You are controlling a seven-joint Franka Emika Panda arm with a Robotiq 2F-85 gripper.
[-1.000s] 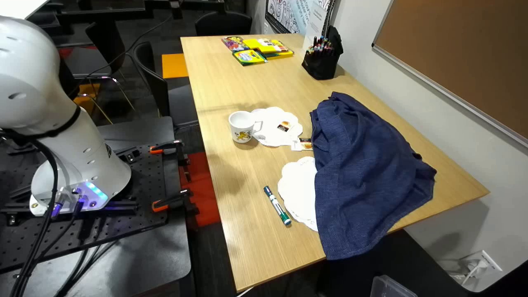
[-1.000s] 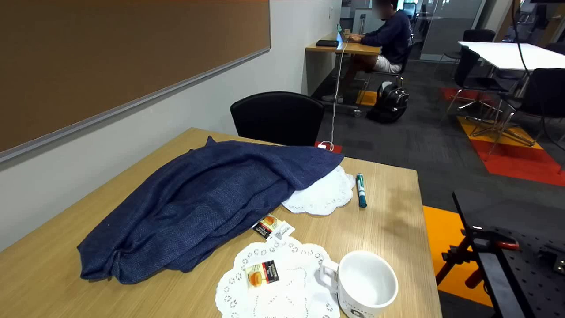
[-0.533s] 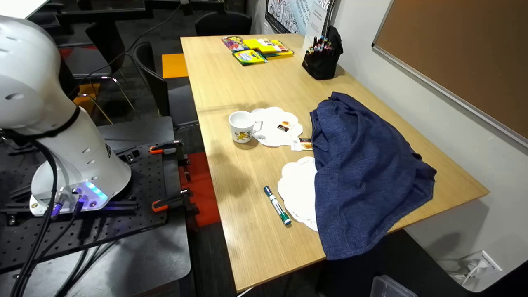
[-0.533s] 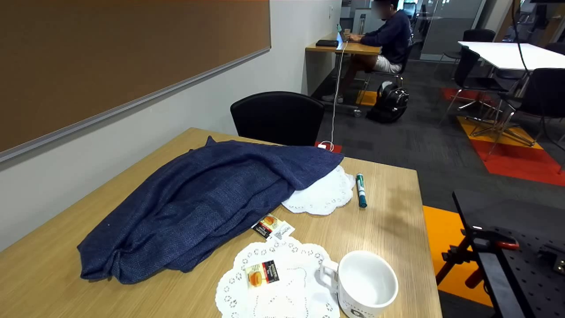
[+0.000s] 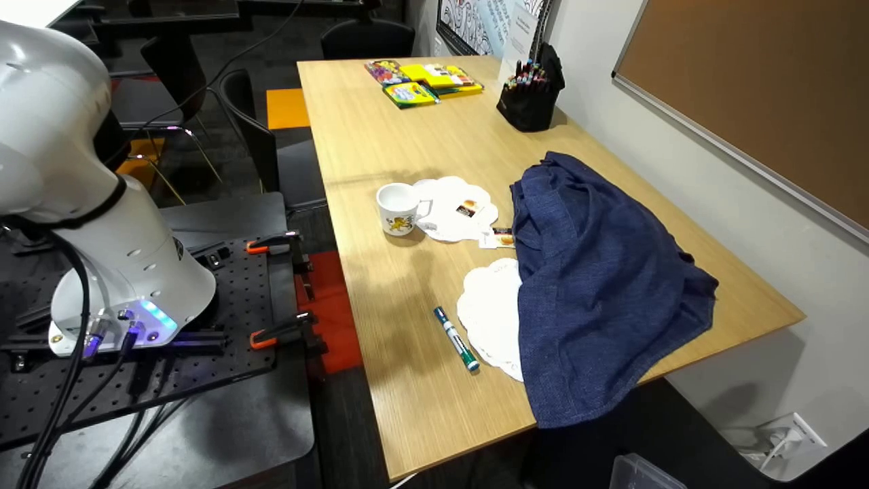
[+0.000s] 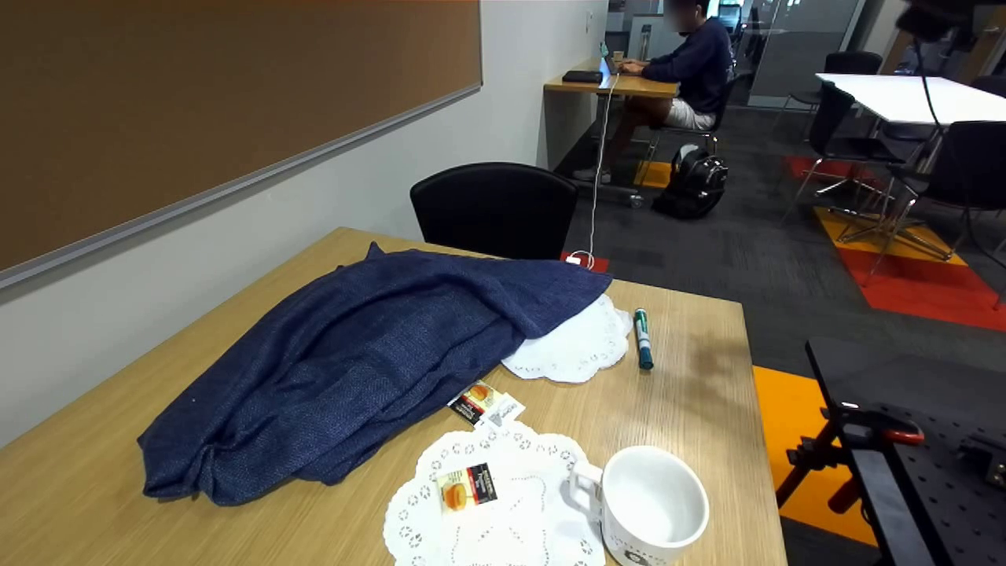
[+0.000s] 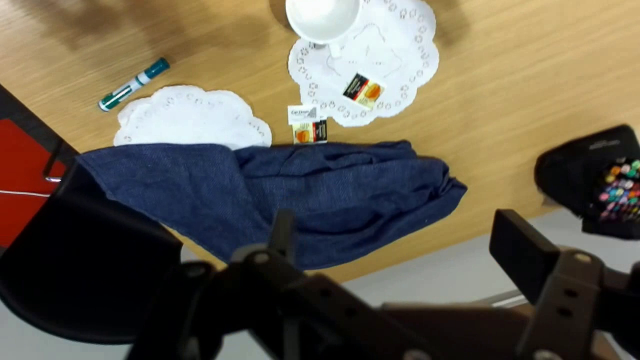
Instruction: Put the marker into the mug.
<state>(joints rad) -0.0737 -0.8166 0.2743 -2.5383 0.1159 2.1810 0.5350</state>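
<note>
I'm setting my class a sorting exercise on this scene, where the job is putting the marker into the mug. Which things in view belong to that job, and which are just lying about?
For the job:
marker
mug
tool, open

Just lying about:
cloth
doilies
packets
pen case
yellow boxes

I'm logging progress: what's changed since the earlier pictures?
The upper arm shifted slightly toward the table, a shadow toward the marker; a dark shape came lower into an exterior view's top right. Nothing was visibly grasped or released. The marker, mug and blue cloth stayed put.
</note>
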